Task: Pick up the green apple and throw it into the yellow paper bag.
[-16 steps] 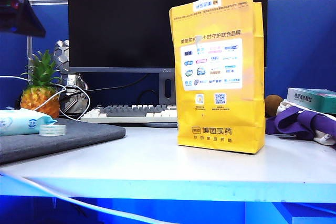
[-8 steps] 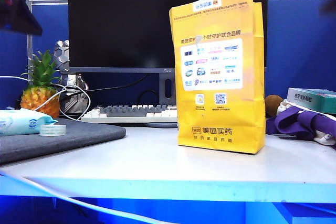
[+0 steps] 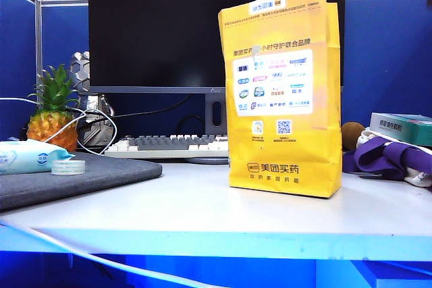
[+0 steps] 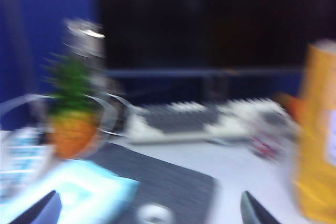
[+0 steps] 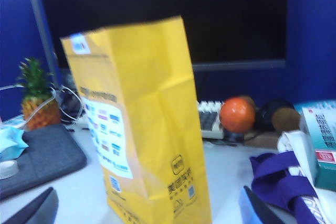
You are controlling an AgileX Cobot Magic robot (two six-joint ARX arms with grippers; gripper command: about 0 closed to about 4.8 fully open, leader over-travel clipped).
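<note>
Judging by both hands being empty, the task stood either at its start or already done: no green apple showed in any view, so its place could not be told. The left hand [image 4: 149, 209] and right hand [image 5: 147, 208] hung open, raised above the surface [image 3: 202, 210]. The yellow paper bag [image 3: 282, 92] stood upright before a dark monitor [image 3: 155, 25], blue partitions [image 3: 388, 52] behind.

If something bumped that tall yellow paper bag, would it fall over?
Probably fairly easily: the tall yellow paper bag stands upright on a narrow base, much taller than it is deep. Its creased paper walls look thin, so it would likely dent or slide rather than resist.
</note>
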